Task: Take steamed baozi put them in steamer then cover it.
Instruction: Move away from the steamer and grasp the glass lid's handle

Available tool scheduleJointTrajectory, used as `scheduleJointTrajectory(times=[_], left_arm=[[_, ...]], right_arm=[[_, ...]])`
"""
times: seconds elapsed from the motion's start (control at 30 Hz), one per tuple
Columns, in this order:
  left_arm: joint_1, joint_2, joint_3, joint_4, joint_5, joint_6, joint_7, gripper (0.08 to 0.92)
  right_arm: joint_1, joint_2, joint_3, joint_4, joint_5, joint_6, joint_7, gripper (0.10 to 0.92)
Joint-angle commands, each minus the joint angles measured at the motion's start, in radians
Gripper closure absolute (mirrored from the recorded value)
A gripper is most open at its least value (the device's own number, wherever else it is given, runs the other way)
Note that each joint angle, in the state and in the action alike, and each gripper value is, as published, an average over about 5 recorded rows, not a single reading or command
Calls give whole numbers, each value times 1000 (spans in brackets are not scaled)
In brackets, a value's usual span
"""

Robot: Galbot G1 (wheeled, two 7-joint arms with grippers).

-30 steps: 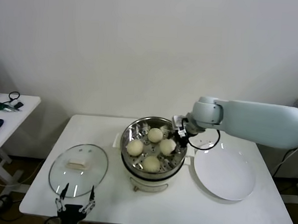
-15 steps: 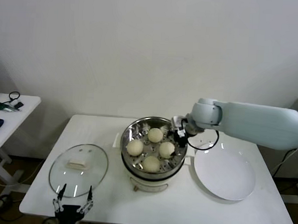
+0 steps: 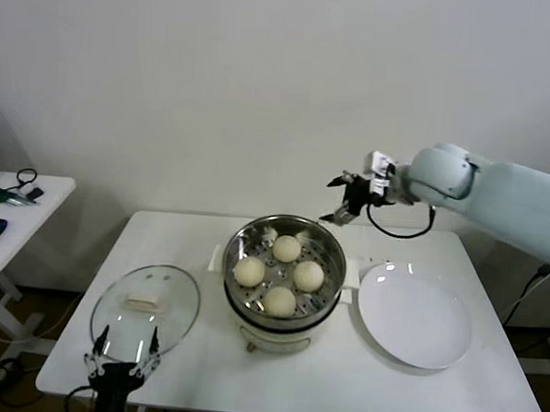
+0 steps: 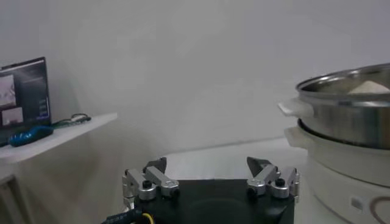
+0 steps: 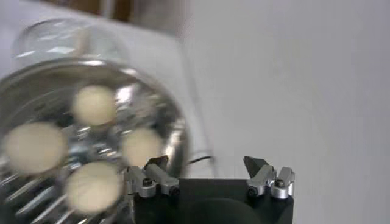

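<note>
Since a second ago, our right gripper (image 3: 342, 201) has lifted out of the steamer (image 3: 285, 266) and now hangs above and behind its right rim, fingers spread apart and holding nothing; our left gripper (image 3: 120, 350) has shifted slightly left at the counter's (image 3: 450, 391) near edge. It too is spread wide and empty, just in front of the cover (image 3: 145, 311).

All four steamed baozi (image 3: 284, 275) sit inside the steel basket, one toward each side of the perforated floor. The glass cover lies flat on the counter to the steamer's left, cream handle up. A white plate (image 3: 415, 317) lies bare on the steamer's right.

Our head view alone shows the plate. Our left wrist view adds the steamer's side wall (image 4: 350, 112) on its white base, and a side table (image 4: 58, 134) carrying a screen. Our right wrist view looks down into the basket from above, buns (image 5: 91, 149) blurred, with the cover's edge (image 5: 67, 39) beyond.
</note>
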Motion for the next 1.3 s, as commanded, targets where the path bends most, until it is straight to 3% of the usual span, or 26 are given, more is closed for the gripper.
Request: scheduleJointTrajectory(times=[0.03,0.27,0.47,0.87,1.07,1.13,1.3], left_arm=[[-24,11,-9,-4,-27,10,-9,177],[-81,48,-48,11,-99,32,-15,177],[-107,69,-63,19,-135,43,-41,177],[-115,95,-70,49,-82,-12,-41,177],[-105,105,-76,58,33,-72,-60,177],[-108,114,-87,72,163,-112,-98,177],[-119,150,-121,139,719,-193,-299,177]], right_arm=[[-830,-276,900,66,-6,90,349,203],[-1643,-202,1708,136,-81,164,305,203],[-2000,2,1985,147,-144,372,247,203],[-2171,354,1986,126,-243,753,185,203],[-2191,449,1925,104,-271,816,190,203],[-2190,474,1900,88,-278,832,193,203],[-2178,514,1854,56,-281,848,200,203]])
